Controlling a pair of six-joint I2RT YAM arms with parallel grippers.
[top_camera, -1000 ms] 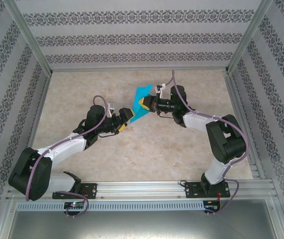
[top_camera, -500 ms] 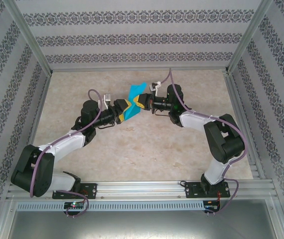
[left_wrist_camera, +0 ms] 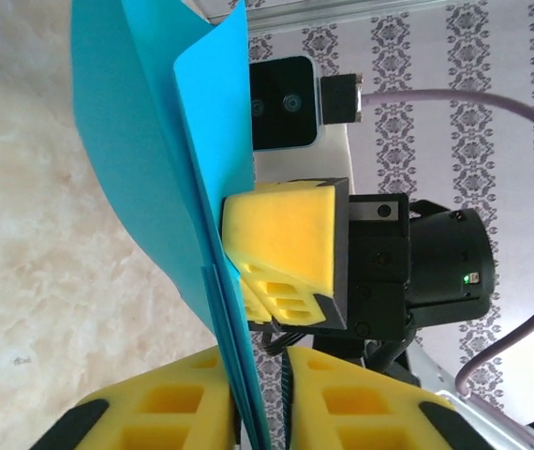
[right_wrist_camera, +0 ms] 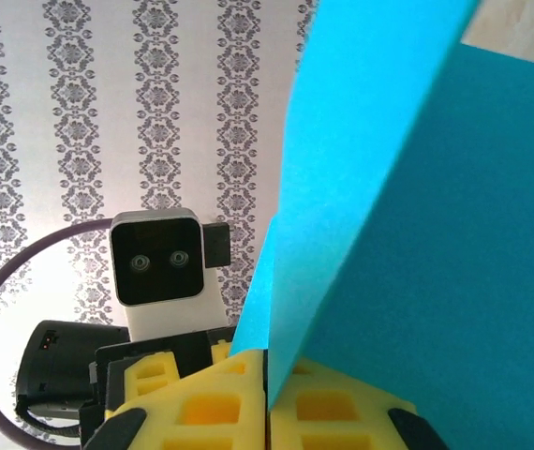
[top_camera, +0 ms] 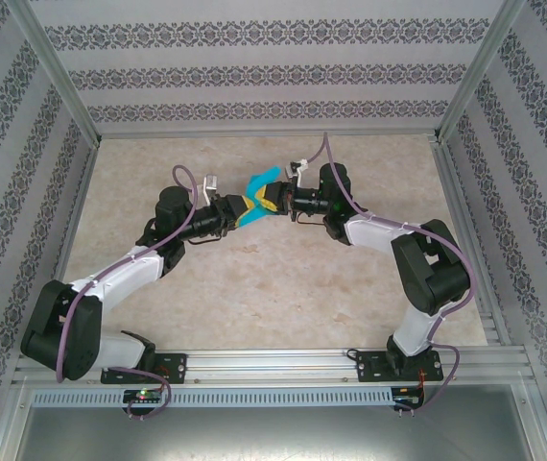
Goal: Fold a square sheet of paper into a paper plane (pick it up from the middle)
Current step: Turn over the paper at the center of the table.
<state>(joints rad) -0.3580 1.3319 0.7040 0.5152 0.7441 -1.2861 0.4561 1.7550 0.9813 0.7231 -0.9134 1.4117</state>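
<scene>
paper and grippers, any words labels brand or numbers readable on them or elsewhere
None can be read.
The teal paper is plain on every face that shows.
The left gripper and right gripper, both shut on it, have unmarked yellow pads.
The white camera housing bears no label.
The small boards by the arm bases are too small to tell.

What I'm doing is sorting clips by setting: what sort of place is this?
Likely a lab robot cell, not a home: aluminium frame posts, wallpaper-patterned panels on three sides, and a left arm and right arm bolted to a rail edging the marble-look table.
</scene>
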